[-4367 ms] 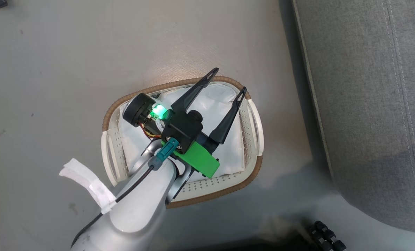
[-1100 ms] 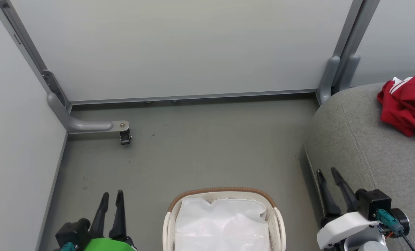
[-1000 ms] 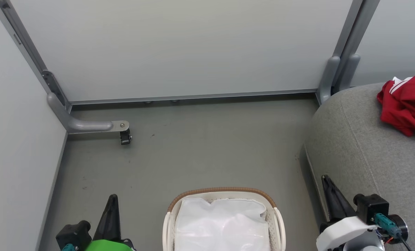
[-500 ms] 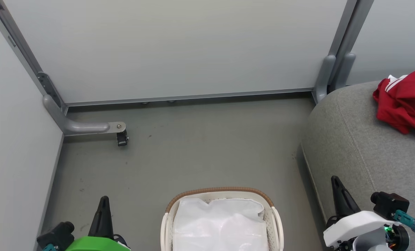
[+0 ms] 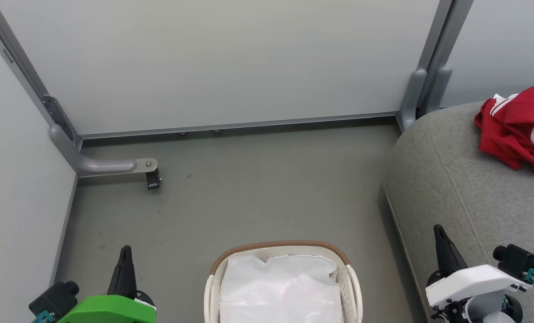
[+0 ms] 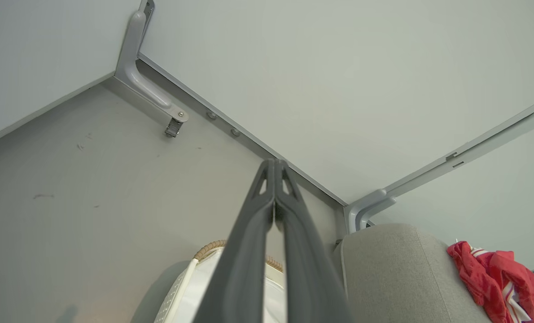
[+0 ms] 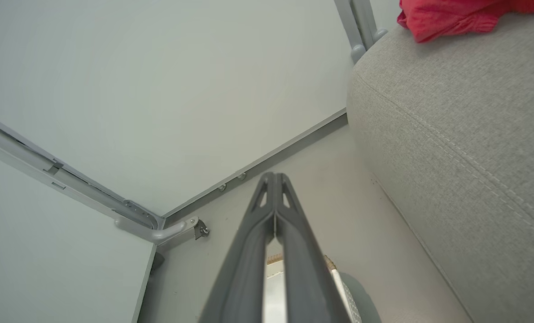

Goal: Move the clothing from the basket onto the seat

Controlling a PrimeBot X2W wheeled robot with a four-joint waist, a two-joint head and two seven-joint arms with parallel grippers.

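Red clothing [image 5: 516, 130] lies bunched near a rounded corner of the seat [image 5: 451, 193] and might slide off, while the left pincer [image 5: 124, 249] and right pincer [image 5: 438, 229] are pinched shut, empty.

Grey floor [image 5: 249, 193]: bears white basket [image 5: 280, 245], brown-rimmed, and beside it grey seat [image 5: 455, 188]. Seat: bears red clothing [image 5: 509, 130], heaped.

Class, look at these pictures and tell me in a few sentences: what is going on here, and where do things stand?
A two-armed robot is handling laundry. The red clothing lies on the grey seat at the right, and the basket on the floor shows just its white liner. The left gripper and right gripper sit either side of the basket, fingers shut, holding nothing.
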